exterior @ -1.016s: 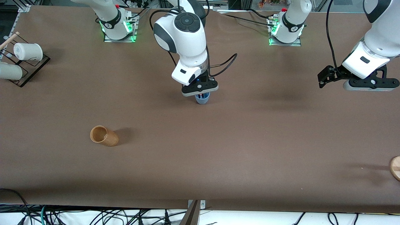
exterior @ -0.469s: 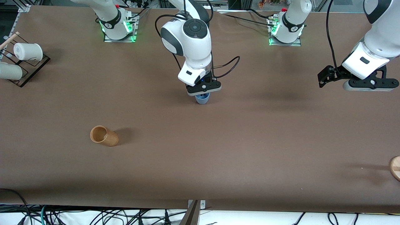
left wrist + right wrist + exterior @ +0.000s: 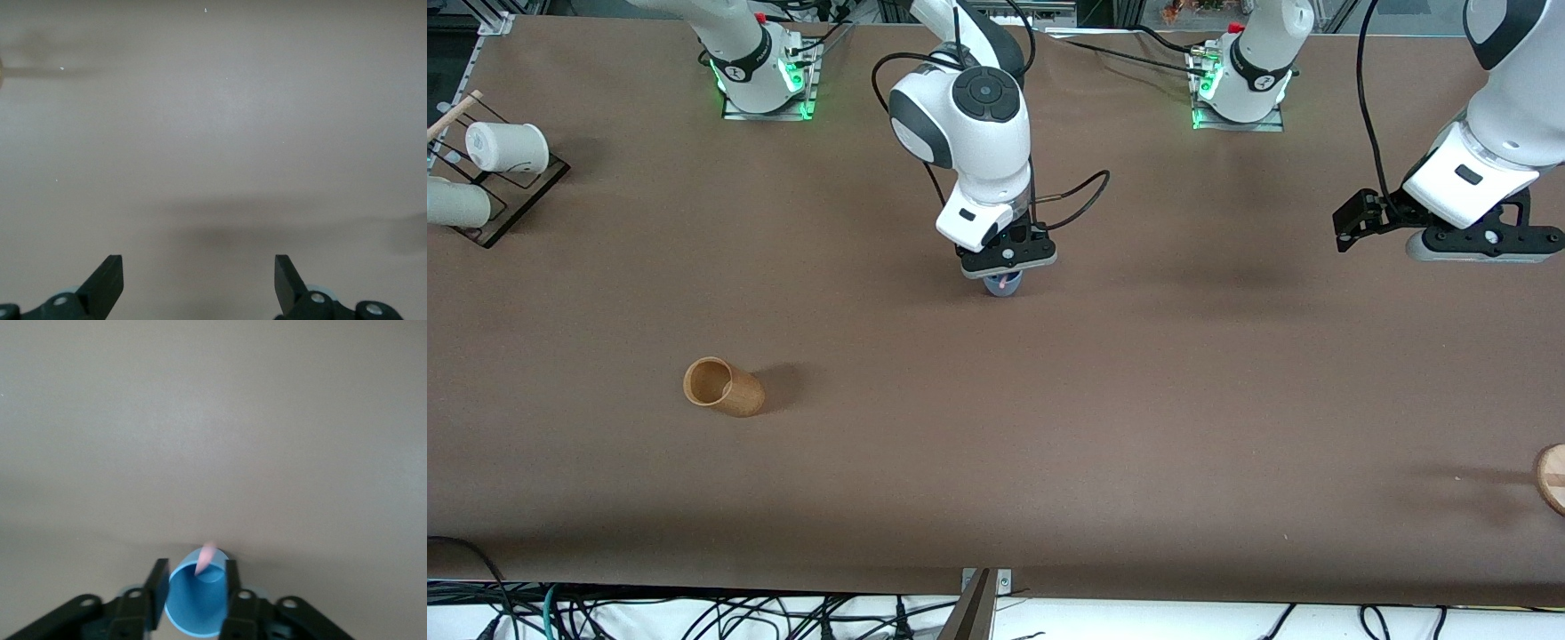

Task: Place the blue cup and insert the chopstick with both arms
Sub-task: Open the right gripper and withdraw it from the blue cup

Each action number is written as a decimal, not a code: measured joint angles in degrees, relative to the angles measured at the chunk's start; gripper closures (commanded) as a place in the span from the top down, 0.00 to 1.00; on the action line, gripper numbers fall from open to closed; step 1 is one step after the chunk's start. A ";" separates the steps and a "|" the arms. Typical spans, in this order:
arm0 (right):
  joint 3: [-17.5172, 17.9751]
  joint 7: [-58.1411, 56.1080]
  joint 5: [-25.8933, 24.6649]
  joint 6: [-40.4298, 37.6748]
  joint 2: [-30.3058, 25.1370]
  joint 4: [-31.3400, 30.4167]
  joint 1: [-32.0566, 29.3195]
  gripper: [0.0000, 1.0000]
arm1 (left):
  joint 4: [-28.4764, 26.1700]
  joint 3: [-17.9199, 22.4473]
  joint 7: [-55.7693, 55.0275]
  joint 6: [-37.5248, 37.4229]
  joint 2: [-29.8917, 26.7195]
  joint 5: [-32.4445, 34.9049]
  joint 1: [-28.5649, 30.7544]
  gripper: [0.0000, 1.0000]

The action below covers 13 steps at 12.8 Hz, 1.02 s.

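The blue cup [image 3: 1000,289] stands upright mid-table, and the pale pink chopstick [image 3: 1006,282] leans inside it with its tip above the rim. My right gripper [image 3: 1005,272] hangs straight over the cup. In the right wrist view its fingers [image 3: 158,587] stand apart on either side of the cup [image 3: 197,607], and the chopstick [image 3: 205,559] lies free against the rim. My right gripper [image 3: 197,570] holds nothing. My left gripper [image 3: 1480,252] waits open and empty above the table at the left arm's end, over bare table in its wrist view [image 3: 199,267].
A brown wooden cup [image 3: 723,388] stands upright nearer the front camera, toward the right arm's end. Two white mugs [image 3: 505,147] sit on a rack at that end. A round wooden piece [image 3: 1552,478] shows at the left arm's end.
The right arm has shifted a little toward the left arm's end, and its hand now covers more of the cup. The pink chopstick now shows in the cup. The left arm has barely moved.
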 measured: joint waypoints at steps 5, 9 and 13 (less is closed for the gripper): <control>-0.70 -0.37 -0.01 -3.41 -2.44 0.56 -2.35 1.00 | 0.11 -0.06 0.00 -0.24 0.03 -1.47 -0.01 1.00; -1.10 -12.69 2.46 -13.46 -8.13 0.83 -11.91 1.00 | 0.12 0.05 0.00 -0.38 0.06 -3.17 0.04 1.00; -1.28 -30.04 5.00 -25.77 -14.53 0.89 -23.85 1.00 | 0.17 0.06 0.00 -0.42 0.08 -3.18 0.06 1.00</control>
